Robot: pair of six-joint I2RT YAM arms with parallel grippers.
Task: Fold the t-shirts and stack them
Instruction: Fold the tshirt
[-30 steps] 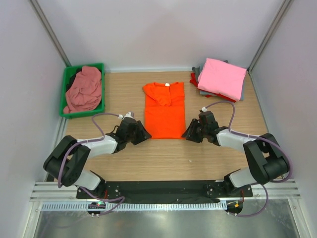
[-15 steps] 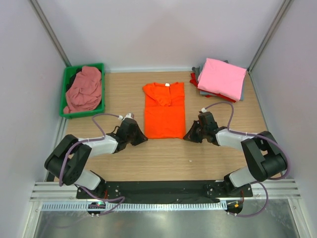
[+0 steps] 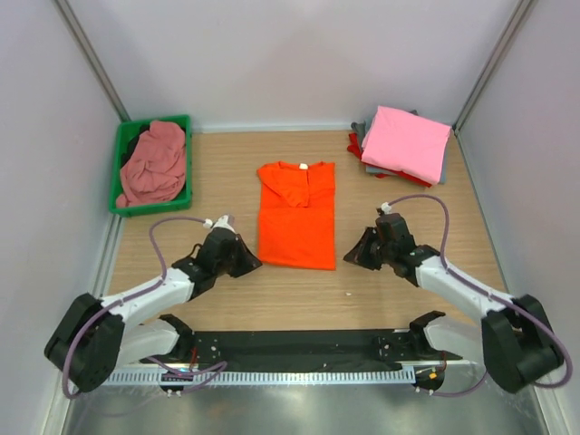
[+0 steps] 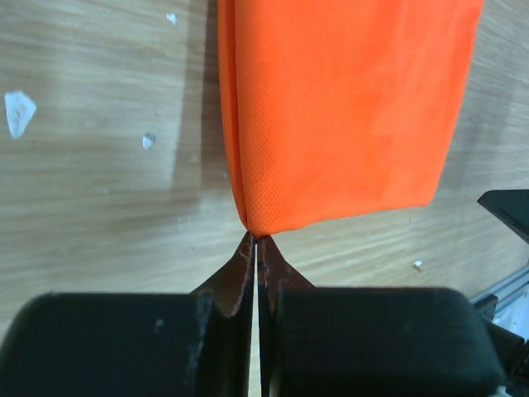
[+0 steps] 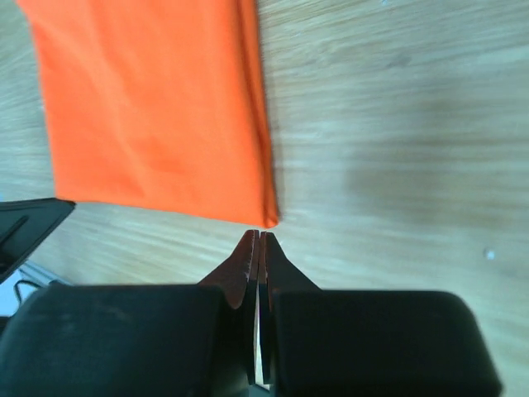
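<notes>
While the left jaws sit clenched at one near corner, the orange t-shirt (image 3: pixel 295 217) (fine mesh knit) lies folded oblong.

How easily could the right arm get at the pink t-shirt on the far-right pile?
Probably yes: only bare table lies between the right gripper and the pink t-shirt, and the gripper seems empty.

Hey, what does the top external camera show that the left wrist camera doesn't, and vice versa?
Only top external: the green bin holding a dusty-pink shirt, the pink-topped folded stack. Only left wrist: close up, the left gripper with fingers shut at a corner of the orange t-shirt. Both: that t-shirt on the wooden table, the right gripper.
</notes>
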